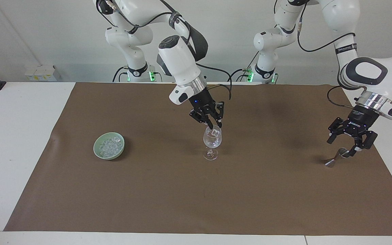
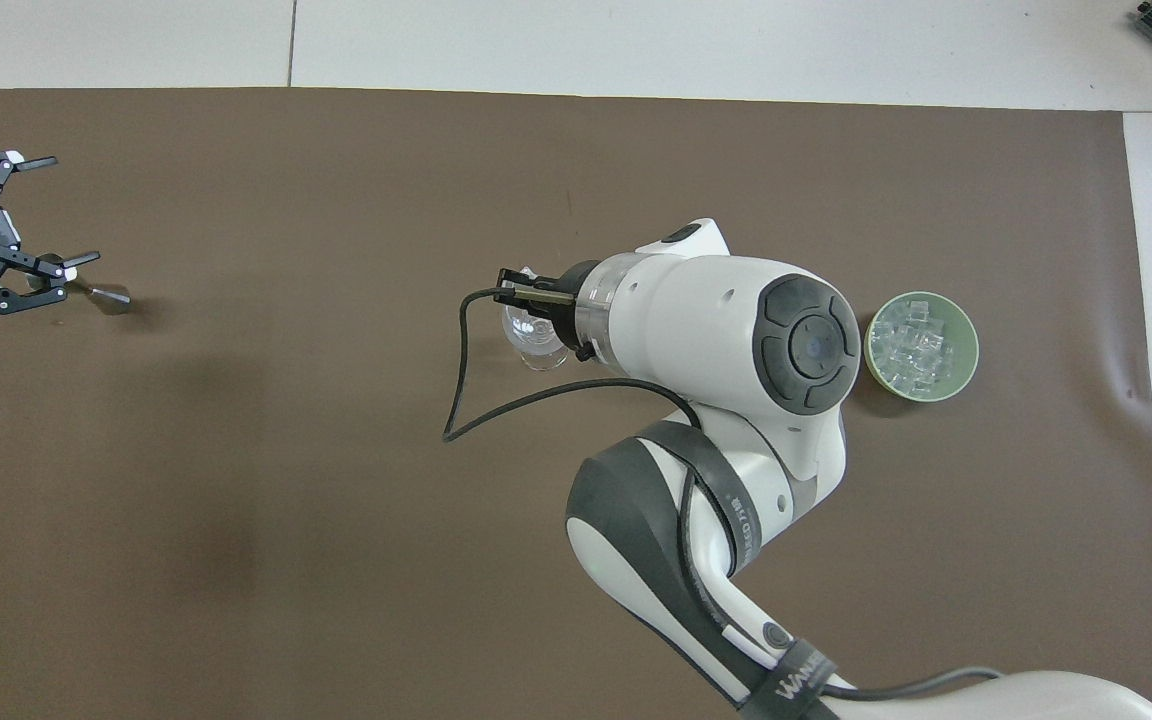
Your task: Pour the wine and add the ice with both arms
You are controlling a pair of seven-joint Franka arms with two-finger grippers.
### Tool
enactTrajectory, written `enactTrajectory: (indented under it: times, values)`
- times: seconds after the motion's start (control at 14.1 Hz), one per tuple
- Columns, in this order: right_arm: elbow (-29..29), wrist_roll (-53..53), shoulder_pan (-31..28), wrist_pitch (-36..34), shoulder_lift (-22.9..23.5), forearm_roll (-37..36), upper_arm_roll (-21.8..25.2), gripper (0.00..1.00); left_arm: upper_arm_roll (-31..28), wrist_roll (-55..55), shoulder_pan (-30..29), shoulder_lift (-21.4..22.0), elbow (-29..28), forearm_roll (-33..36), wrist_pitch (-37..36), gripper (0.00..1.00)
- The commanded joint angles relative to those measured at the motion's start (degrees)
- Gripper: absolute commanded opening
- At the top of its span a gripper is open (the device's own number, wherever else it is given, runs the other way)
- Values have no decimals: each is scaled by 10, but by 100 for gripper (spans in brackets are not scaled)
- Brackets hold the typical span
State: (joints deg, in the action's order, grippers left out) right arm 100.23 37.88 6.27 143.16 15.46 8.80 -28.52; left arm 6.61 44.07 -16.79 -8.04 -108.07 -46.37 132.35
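We see the right claw over the wine glass, fingers barely parted, a cube in the glass; left claw open, empty above the jigger; no wine visible.

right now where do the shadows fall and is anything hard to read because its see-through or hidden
Facing view: soft shadows on the brown mat beside the green bowl and under the left gripper; the clear wine glass blends into the mat. Overhead view: the right arm hides most of the glass; the ice shows clearly in the bowl.
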Motion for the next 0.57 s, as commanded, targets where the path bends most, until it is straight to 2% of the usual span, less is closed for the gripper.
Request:
enactTrajectory:
  times: [0.0,0.14,0.28,0.36,0.43,0.5]
  values:
    - [-12,18,-1,12,12,-18,-5,47,-5,-1,18,-3,57,171,-76,100]
    - [-12,18,0,12,12,-19,-5,64,-5,-7,20,-3,87,259,-125,100]
    - [-12,17,-1,12,12,-21,-5,71,-5,-35,36,-3,120,333,-193,100]
    - [-13,17,-1,11,12,-27,-5,83,-5,-62,48,0,130,373,-222,100]
    - [-14,18,-1,11,12,-38,-5,100,-5,-85,60,5,134,403,-252,100]
    - [-14,17,-2,8,12,-54,-4,100,-4,-115,66,15,135,420,-283,100]
